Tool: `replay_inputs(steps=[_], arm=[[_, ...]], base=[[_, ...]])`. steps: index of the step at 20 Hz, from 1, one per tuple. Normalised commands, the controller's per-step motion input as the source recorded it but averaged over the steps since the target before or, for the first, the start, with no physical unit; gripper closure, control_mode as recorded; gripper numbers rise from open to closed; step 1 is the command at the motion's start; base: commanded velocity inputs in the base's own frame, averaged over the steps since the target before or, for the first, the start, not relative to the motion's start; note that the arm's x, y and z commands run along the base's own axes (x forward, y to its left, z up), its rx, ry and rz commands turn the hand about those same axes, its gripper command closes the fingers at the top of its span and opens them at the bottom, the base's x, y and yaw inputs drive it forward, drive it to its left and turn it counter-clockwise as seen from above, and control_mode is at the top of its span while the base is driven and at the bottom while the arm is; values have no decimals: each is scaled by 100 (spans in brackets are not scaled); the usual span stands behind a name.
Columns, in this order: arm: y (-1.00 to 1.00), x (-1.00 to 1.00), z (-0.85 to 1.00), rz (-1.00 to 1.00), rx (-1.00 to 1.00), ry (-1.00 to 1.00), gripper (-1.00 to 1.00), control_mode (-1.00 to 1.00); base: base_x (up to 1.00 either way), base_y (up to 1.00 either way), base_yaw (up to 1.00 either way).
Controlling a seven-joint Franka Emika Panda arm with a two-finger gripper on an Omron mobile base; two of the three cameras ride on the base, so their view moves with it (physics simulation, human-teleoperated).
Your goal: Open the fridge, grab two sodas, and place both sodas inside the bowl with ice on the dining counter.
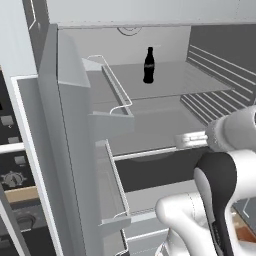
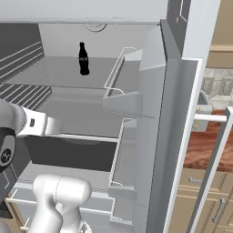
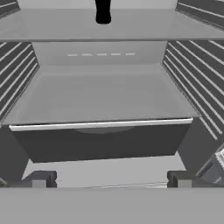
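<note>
The tall pale grey fridge is seen with its doors swung open, the grey shelved interior being exposed in the centre of both base views. A dark, near-black soda bottle with a slim neck is stood upright on the upper shelf, in the upper middle of the left base view and in the upper left of the right base view; only its lower part is caught at the top edge of the hand view. The bottle is set well back on that shelf, apart from the ribbed side walls. Door racks of pale grey plastic with thin white wire rails are seen on the inside of each open door.

The white arm's two-finger gripper is held in front of the lower shelf, well below the bottle. Its small dark fingertips are spread wide, and nothing is held between them. A reddish-brown wood-grain dining counter is glimpsed at the right of the right base view, past the open door.
</note>
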Motion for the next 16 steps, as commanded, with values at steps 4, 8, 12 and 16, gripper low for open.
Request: replay_inputs(steps=[4,8,12,16], arm=[[0,56,64,10,0,-44,-100,-100],[0,62,63,3,-3,-33,-100,-100],[0,50,46,-1,-6,-26,-100,-100],[0,41,36,-5,-2,-15,-100,-100]], base=[[0,0,0],[0,0,0],[0,0,0],[0,0,0]])
